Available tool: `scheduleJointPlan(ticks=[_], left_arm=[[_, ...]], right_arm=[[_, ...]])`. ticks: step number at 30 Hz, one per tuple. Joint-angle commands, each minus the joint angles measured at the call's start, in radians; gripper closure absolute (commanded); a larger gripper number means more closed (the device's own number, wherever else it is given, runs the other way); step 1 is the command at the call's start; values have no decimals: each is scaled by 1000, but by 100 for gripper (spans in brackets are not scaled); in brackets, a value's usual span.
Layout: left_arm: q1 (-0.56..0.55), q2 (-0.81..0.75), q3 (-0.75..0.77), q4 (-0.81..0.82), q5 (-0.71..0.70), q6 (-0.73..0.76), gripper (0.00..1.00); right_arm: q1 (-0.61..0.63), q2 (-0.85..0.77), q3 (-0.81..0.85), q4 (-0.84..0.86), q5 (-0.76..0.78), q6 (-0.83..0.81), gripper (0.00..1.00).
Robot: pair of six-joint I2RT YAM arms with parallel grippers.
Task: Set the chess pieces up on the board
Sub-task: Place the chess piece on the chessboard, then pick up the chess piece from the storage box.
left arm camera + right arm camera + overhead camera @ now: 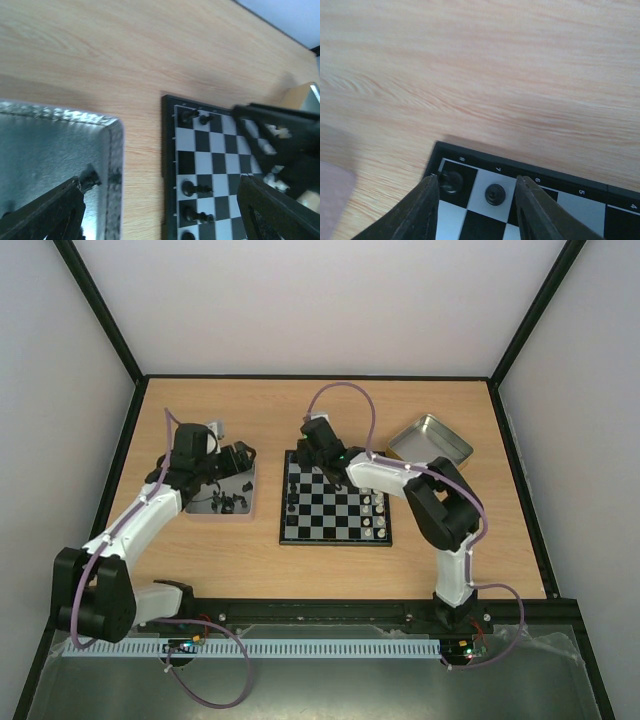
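The board lies mid-table. Black chess pieces stand along its left columns; others lie in the left metal tray. My right gripper hovers open over the board's far left corner. In the right wrist view one black piece stands between its fingers and another sits by the left finger. My left gripper is above the tray, open and empty. In the left wrist view its fingers straddle the tray's rim and the board's edge, with a black piece in the tray.
Pale silvery pieces stand along the board's right columns. A second, empty metal tray lies tilted at the back right. The right arm reaches across the board in the left wrist view. Black frame rails bound the table.
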Motion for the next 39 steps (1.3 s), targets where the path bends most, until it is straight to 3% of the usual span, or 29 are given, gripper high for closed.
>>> scheduleJointPlan(ticks=[1,4,8,11,16,29,39], left_arm=[[7,54,21,-93,-90,-10,16],[6,128,45,-152,-110,-9,22],[-1,240,73,-209,-121,-21,48],[-23,310,91,-214,-120,-14,59],[-53,402,152,-249,-152,20,63],[-71,571,287,-342,-258,94,58],[-71,591,294,-354,-323,58,73]], right_arm=[[-2,-105,12,-44,0,76,57],[-6,-150,-5,-62,-2,111,57],[-4,-210,-51,-73,-28,137,58],[-5,-240,-83,-81,-49,155,59],[-5,-271,-133,-85,-70,178,60],[-5,-304,-175,-97,-72,190,62],[-5,-313,-181,-106,-71,197,64]])
